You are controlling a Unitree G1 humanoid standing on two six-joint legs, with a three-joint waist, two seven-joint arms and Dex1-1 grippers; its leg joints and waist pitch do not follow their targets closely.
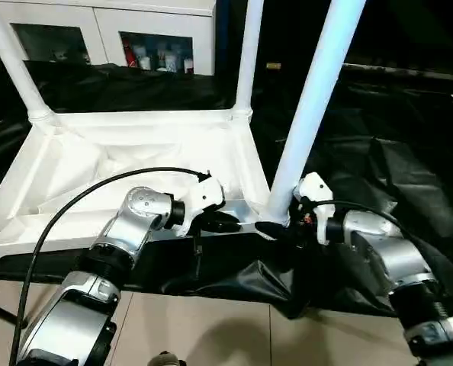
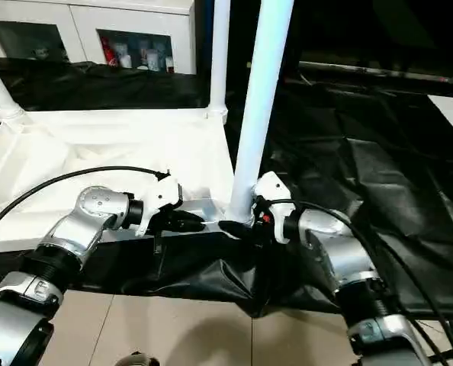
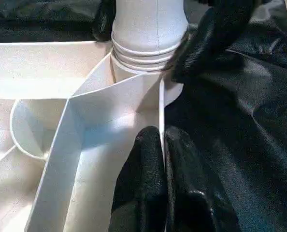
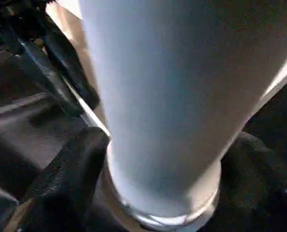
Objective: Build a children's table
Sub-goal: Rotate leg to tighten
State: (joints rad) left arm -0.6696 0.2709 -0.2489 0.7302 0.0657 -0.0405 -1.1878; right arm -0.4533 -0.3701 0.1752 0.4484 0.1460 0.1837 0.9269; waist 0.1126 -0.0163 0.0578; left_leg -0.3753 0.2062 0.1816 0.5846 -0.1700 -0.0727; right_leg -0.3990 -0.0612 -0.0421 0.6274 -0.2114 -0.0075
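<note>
The white table top (image 1: 135, 145) lies upside down on black cloth, ribbed side up. One leg (image 1: 13, 61) stands in the far left corner socket, another leg (image 1: 248, 53) in the far right socket. A third leg (image 1: 310, 99) rises from the near right socket. My left gripper (image 1: 223, 223) is shut on the thin front rim (image 3: 160, 101) of the top, just left of that socket. My right gripper (image 1: 276, 229) reaches in from the right, and its black fingers (image 4: 71, 179) hug the base of the near right leg (image 4: 158, 96) on both sides.
Black cloth (image 1: 379, 152) covers the work surface and hangs over its front edge. A white glass-door cabinet (image 1: 104, 30) stands behind. Tiled floor (image 1: 211, 328) shows below. A black cable (image 1: 74, 206) arcs over my left forearm.
</note>
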